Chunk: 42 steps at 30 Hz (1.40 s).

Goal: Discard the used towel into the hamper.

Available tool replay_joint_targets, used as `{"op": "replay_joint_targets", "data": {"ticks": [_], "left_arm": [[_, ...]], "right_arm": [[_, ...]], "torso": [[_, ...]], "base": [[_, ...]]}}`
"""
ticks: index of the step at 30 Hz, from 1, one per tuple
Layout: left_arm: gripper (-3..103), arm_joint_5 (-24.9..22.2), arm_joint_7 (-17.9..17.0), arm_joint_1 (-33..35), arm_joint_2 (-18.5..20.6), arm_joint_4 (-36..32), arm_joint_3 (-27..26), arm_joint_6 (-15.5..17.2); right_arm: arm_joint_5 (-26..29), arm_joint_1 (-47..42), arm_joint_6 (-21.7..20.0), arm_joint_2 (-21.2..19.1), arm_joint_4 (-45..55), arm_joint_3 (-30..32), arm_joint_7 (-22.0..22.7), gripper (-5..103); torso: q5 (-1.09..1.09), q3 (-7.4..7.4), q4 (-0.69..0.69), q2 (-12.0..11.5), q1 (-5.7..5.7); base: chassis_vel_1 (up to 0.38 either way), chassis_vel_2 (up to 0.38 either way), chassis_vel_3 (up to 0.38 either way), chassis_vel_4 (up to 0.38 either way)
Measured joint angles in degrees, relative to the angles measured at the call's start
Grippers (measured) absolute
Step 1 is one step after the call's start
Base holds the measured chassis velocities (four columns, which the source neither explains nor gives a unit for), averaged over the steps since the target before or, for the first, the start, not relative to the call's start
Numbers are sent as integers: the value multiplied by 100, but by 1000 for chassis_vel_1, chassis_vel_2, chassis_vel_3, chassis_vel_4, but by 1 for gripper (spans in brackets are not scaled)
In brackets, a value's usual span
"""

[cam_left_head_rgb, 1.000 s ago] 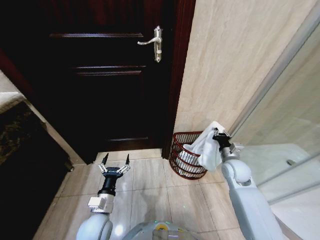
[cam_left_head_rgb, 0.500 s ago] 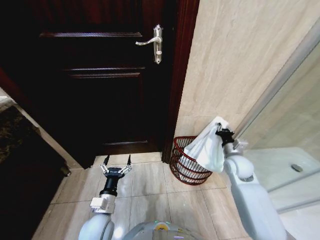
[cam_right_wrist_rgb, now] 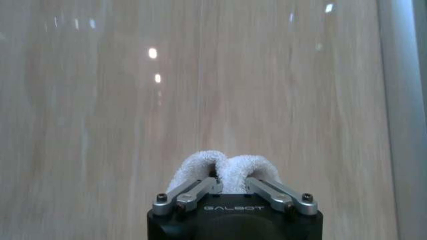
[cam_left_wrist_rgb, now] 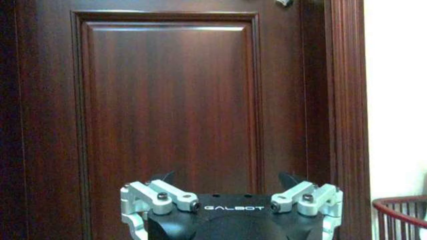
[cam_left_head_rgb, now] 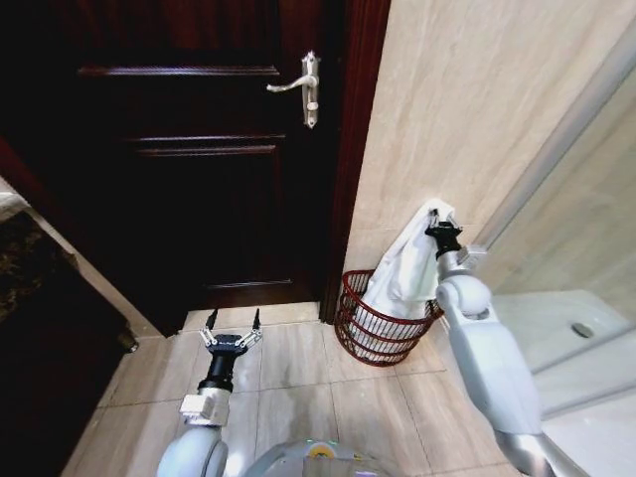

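Note:
A white towel (cam_left_head_rgb: 409,263) hangs from my right gripper (cam_left_head_rgb: 435,225), which is shut on its top fold; in the right wrist view the towel (cam_right_wrist_rgb: 223,169) bulges between the closed fingers, facing the beige wall. The towel's lower end hangs over the hamper (cam_left_head_rgb: 378,333), a red-brown wire basket on the floor by the door frame, and reaches down to about its rim. The hamper's rim (cam_left_wrist_rgb: 400,204) also shows in the left wrist view. My left gripper (cam_left_head_rgb: 231,326) is open and low over the floor tiles, left of the hamper, facing the door.
A dark wooden door (cam_left_head_rgb: 199,149) with a metal handle (cam_left_head_rgb: 298,87) stands behind. A beige tiled wall (cam_left_head_rgb: 467,109) backs the hamper. A glass shower panel (cam_left_head_rgb: 576,229) is at right. A dark cabinet (cam_left_head_rgb: 40,328) is at left.
My right gripper has lifted the towel higher and drawn it towards the wall, above the hamper. The camera view has shifted slightly. My left arm has stayed in place.

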Motion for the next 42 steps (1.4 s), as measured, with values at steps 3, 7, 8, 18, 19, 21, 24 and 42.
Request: {"op": "replay_joint_targets", "data": {"ticks": [3,7,8,18,19,21,24,42], "left_arm": [[100,-11,-5,-19,-8,17,-1,-2],[100,-15,-10,-38,-17,48,13,-1],[100,-15,-10,-38,-17,48,13,-1],[100,-15,-16,-38,-50,39,22,40],[100,-15,-17,-37,-53,36,19,40],[100,-16,-18,-34,-59,34,16,38],[100,-19,-19,-32,-72,31,15,33],[100,177,-41,98,-271,-255,-4,-2]], "right_arm": [[-158,-268,124,113,-162,22,-90,4],[-239,-607,171,211,-146,62,-190,4],[-239,-607,171,211,-146,62,-190,4],[-166,-807,-305,297,-8,88,-35,4],[-136,-872,-422,294,68,88,-11,4],[-123,-945,-516,282,142,88,1,4],[-116,-1127,-732,226,288,110,14,4],[2891,-1194,-3755,-1549,1431,-97,478,4]], "torso": [[4,5,7,-4,3],[2,6,10,-6,5],[2,6,10,-6,5],[1,4,5,-6,4],[2,4,5,-6,4],[2,4,5,-6,4],[2,3,4,-6,4],[1,3,4,-6,3]], "base": [[0,0,0,0],[0,0,0,0],[0,0,0,0],[0,0,0,0],[0,0,0,0],[0,0,0,0],[0,0,0,0],[0,0,0,0]]}}
